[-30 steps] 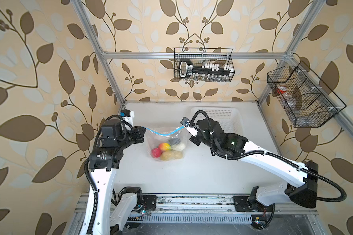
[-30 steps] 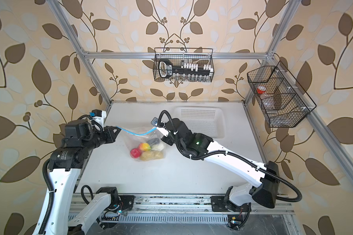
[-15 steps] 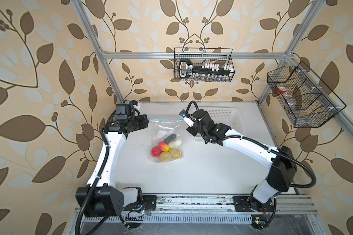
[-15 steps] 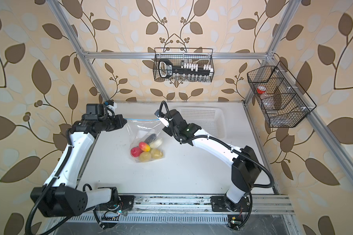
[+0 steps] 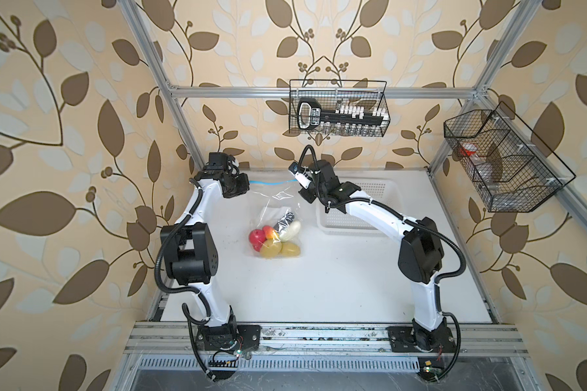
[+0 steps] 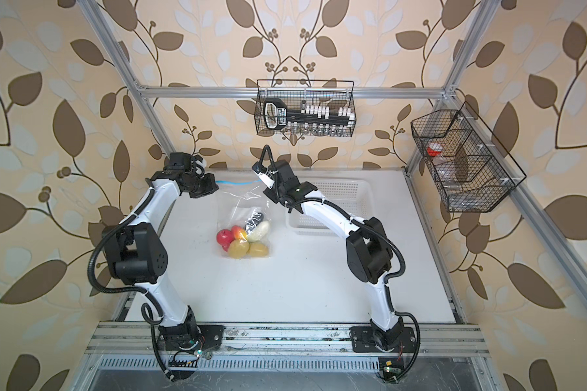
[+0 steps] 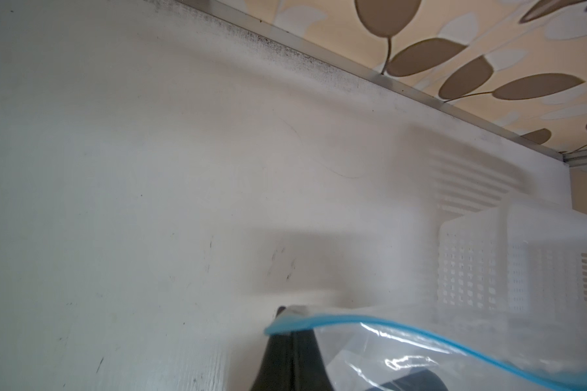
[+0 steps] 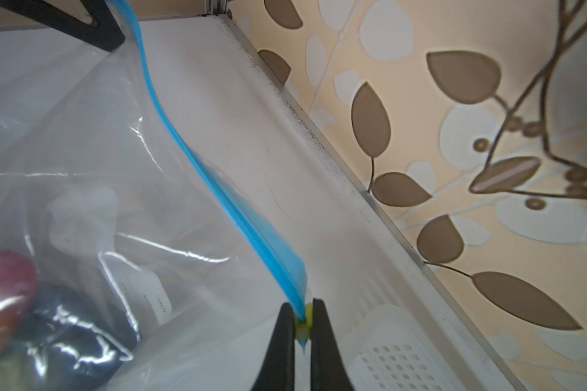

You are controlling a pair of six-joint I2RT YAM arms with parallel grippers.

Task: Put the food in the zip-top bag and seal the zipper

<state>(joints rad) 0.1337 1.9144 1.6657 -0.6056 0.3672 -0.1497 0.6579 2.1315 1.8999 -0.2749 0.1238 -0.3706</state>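
Upper centre in a top view, left fingers (image 7: pixel 278 365) clench one end of the zipper (image 5: pixel 271 183), right fingers (image 8: pixel 282 352) pinch its yellow tab (image 8: pixel 304 320) (food (image 5: pixel 274 238) bagged); a taut, straight pull suits.

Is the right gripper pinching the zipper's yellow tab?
Yes, the right wrist view shows the right gripper shut on the yellow tab of the blue zipper.

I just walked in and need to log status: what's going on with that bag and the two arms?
Both arms hold the zip-top bag up by its blue zipper, stretched between them. The left gripper is shut on one end; the right gripper pinches the yellow tab at the other. The food sits in the bag's bottom on the table. Whether it's fully sealed is unclear.
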